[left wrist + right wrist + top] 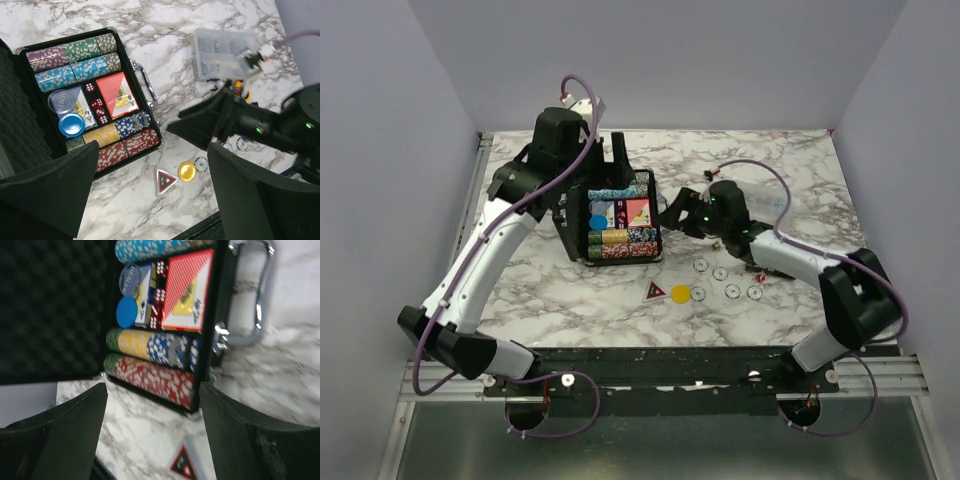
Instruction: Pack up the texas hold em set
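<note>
I see the case (620,215) open toward the far edge of the worktop (780,170). Left fingers (50,195) and right fingers (65,435) are spread.

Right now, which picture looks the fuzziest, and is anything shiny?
Right wrist view: the fuzziest, with the metal handle and the red triangle smeared and everything tilted. Left wrist view: sharp in the middle, with a pale sheen on the red cards; the fingers along the bottom edge are dark and soft-edged. Top external view: even light, soft shadows, small pieces tiny but clear.
</note>
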Controlling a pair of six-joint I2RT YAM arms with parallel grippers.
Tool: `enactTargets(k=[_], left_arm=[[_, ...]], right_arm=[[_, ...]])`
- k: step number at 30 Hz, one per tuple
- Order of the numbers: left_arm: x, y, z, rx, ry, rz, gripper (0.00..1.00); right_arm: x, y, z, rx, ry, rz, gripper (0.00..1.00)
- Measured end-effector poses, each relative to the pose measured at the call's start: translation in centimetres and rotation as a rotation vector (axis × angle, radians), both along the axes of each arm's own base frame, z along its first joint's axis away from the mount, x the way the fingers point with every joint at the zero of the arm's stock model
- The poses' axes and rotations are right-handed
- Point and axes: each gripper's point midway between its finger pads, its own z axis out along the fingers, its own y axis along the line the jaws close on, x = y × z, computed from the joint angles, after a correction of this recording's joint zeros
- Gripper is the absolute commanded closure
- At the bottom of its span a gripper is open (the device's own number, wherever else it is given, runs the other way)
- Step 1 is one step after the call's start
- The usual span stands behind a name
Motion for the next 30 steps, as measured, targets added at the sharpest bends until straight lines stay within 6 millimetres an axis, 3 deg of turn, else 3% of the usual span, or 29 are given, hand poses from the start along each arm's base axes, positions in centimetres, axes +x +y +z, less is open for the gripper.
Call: enactTargets(k=[4, 7, 12, 21, 27, 30], left_arm=[[-1.9, 1.1, -0.4, 0.011, -0.018, -0.01, 0.07], [-2.5, 1.5, -0.5, 0.022, -0.028, -0.011, 0.06], [-3.6, 1.4, 0.5, 0.014, -0.066, -0.032, 0.06], [-4.8, 0.0, 1.4, -0.018, -0.092, -0.09, 0.05], [-5.0, -0.3, 1.4, -0.026, -0.088, -0.106, 0.05], [-5.1, -0.4, 1.4, -0.029, -0.086, -0.111, 0.05]], right_arm=[[3.3, 6.0, -0.7, 0.036, 0.008, 0.056, 0.44], [5.7, 9.4, -1.4, 0.051, 0.009, 0.077, 0.56], [8.7, 13.1, -2.1, 0.064, -0.003, 0.093, 0.59], [10.6, 14.4, -4.7, -0.009, 0.017, 0.069, 0.66], [10.0, 14.8, -6.2, -0.085, 0.027, 0.069, 0.85], [9.9, 15.0, -6.8, -0.104, 0.035, 0.073, 0.85]])
